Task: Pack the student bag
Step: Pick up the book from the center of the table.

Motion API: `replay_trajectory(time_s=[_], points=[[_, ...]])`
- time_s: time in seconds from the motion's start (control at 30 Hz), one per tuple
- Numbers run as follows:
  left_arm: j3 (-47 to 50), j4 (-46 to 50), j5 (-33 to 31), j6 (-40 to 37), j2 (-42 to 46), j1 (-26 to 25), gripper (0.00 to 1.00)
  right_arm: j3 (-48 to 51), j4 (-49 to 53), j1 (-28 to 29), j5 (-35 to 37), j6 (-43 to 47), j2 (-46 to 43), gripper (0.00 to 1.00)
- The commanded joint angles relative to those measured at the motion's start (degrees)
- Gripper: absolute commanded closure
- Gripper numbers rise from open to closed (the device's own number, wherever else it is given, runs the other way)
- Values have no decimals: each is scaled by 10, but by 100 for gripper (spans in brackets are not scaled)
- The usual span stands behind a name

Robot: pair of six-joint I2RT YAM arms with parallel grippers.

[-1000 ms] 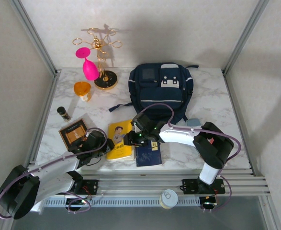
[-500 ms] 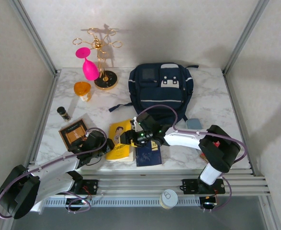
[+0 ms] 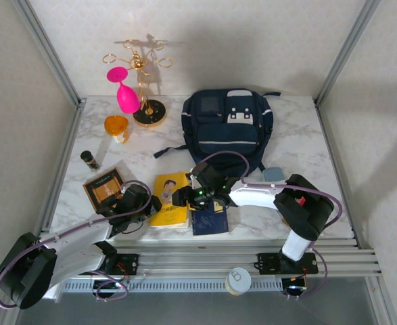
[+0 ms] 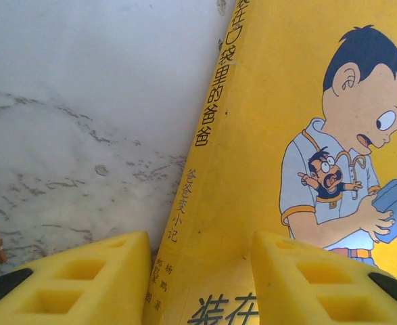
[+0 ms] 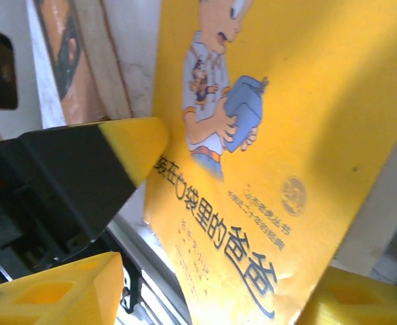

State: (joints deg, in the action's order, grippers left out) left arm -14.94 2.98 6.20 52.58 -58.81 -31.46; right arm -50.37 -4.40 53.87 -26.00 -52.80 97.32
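Top external view puts the student bag (image 3: pixel 227 128) flat at the back middle of the marble table (image 3: pixel 299 135), front face up, well behind both arms. Between the bag and the near edge lie a yellow book (image 3: pixel 169 197) and, just to its right, a small navy book (image 3: pixel 209 218); the right arm crosses the navy book's upper part. A brown book (image 3: pixel 104 187) sits to the left of the yellow one, with a small dark bottle (image 3: pixel 88 160), an orange cup (image 3: pixel 116 127), a pink glass (image 3: pixel 126 95) and a gold stand (image 3: pixel 147 88) further back on the left. The left gripper (image 3: pixel 144 203) is at the yellow book's left edge, its yellow pads (image 4: pixel 83 277) apart — one over bare marble, the other over the cover, the spine between them. The right gripper (image 3: pixel 181 196) hangs over the same book from the other side, fingers spread wide with the cover (image 5: pixel 266 135) showing between them, and the left gripper (image 5: pixel 83 176) directly opposite, close in the way. Whether any pad touches the book cannot be told. Against half a second ago, the right arm's elbow has drawn slightly back toward the middle and its wrist sits a touch further right; the left arm, the other books and the bag have stayed put, but the yellow book's cover now lies flatter, its right side further right.
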Motion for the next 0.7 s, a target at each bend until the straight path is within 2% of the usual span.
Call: replay_trajectory(time_s=[0.0, 0.27, 0.47, 0.67], points=[[6, 17, -2, 6, -14, -6, 56, -17, 17, 3, 25, 13, 5, 46], [0, 21, -2, 5, -10, -6, 55, -36, 33, 3, 23, 32, 18, 68], [-8, 24, -1, -2, -2, -5, 50, -38, 27, 0, 21, 48, -4, 92], [-30, 45, 22, -22, 30, 18, 38, -43, 12, -12, -1, 81, -37, 99]])
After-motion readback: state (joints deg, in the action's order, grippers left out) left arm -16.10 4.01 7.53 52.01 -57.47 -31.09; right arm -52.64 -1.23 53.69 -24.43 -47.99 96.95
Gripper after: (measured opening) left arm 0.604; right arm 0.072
